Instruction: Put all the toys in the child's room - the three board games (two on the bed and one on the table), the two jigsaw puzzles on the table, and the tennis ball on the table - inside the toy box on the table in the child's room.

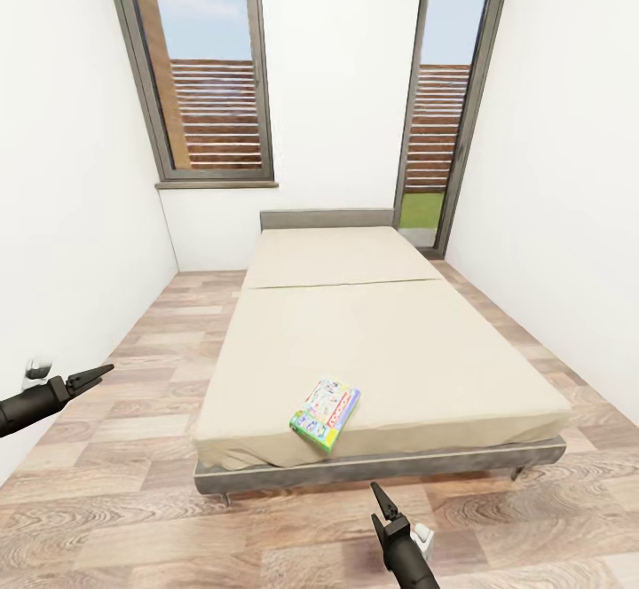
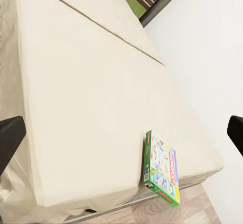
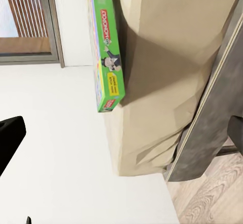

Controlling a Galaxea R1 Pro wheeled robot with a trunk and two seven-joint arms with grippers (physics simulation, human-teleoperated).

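A single board game [image 1: 325,414], a flat green-edged box lettered "MONOPOLY" [image 3: 107,46] on its face, lies flat on the near end of the bed [image 1: 382,341], its near corner sticking out over the near edge of the beige mattress and a little left of its middle, turned at a slant to that edge [image 2: 162,167]. The rest of the mattress shows bare, so the step in hand looks like fetching a game from the bed, with the carry to the toy box yet to come (the table and box are not in these pictures). The next move calls for closing in on the near edge and bringing a gripper down over the box; being thin and flat on soft bedding, it will likely want a pinch across an edge or a slide toward the mattress lip first. The right gripper [image 1: 383,502] hangs low in front of the bed frame, just below the box and pointing up toward it, its fingers wide open and empty. The left gripper [image 1: 96,373] is held out well to the left over the wood floor, pointing toward the bed, its fingers likewise wide open and holding nothing.
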